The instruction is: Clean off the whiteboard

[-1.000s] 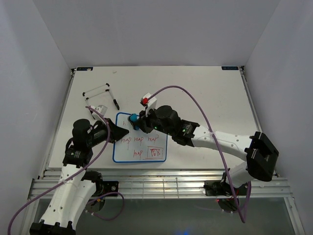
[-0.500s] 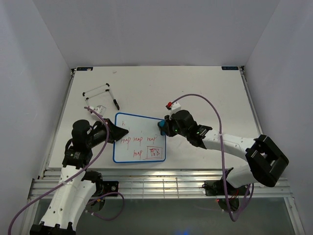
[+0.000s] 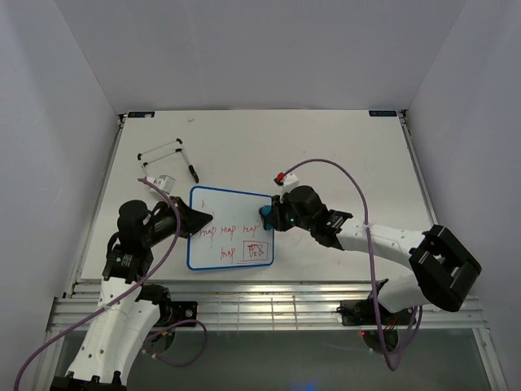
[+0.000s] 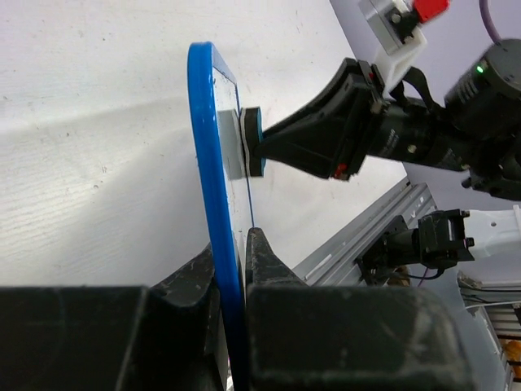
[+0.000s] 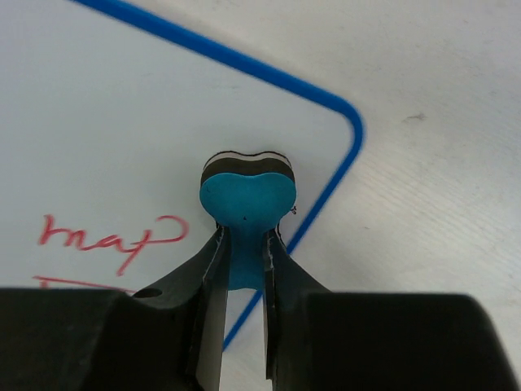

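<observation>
Most red writing [image 3: 232,234] was unerased on the whiteboard [image 3: 232,213]; our left gripper [image 4: 236,254] jaws clamped its edge, right gripper [image 5: 244,240] jaws clamped the eraser [image 5: 247,194].

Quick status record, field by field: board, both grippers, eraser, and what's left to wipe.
whiteboard: blue-framed, between the two arms
left gripper: shut on the whiteboard's left edge
right gripper: shut on the eraser
eraser: blue, pad against the board face near its far right corner
red writing: a row of words, plus one word and a boxed sketch below, all unerased
wire stand: on the table beyond the board, apart from both arms
</observation>
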You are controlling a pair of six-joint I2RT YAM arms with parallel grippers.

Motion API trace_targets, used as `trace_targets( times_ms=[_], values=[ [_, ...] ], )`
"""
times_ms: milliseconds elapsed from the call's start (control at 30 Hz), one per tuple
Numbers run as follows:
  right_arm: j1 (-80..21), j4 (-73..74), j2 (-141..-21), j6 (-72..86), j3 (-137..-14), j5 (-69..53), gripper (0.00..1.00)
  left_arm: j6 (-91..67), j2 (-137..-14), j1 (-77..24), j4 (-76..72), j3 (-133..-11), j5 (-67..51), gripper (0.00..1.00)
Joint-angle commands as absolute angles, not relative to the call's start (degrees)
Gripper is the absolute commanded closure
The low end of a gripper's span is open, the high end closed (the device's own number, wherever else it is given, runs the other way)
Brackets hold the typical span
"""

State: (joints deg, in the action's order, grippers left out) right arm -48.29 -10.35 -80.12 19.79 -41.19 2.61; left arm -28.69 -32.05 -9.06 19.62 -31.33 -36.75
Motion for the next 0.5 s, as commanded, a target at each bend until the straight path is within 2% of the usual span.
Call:
trace_targets(
  times_ms=[0,167,467],
  values=[
    [-57.1,-16.3,-79.9,24.5,-44.6,-1.8,0.92,-21.7,-31.2,-10.5,13.4,-31.8,-47.1,1.00],
    [-64.2,-18.4,-80.5,21.5,-49.8,2.7,0.92,-21.7,-31.1,-10.5,13.2,-31.8,-48.0,1.00],
    [-65.6,-11.9,-85.6,13.2,-64.0,4.0,0.92,-21.8,-31.3,-10.6,12.2,-31.4,-50.2,1.00]
  ],
)
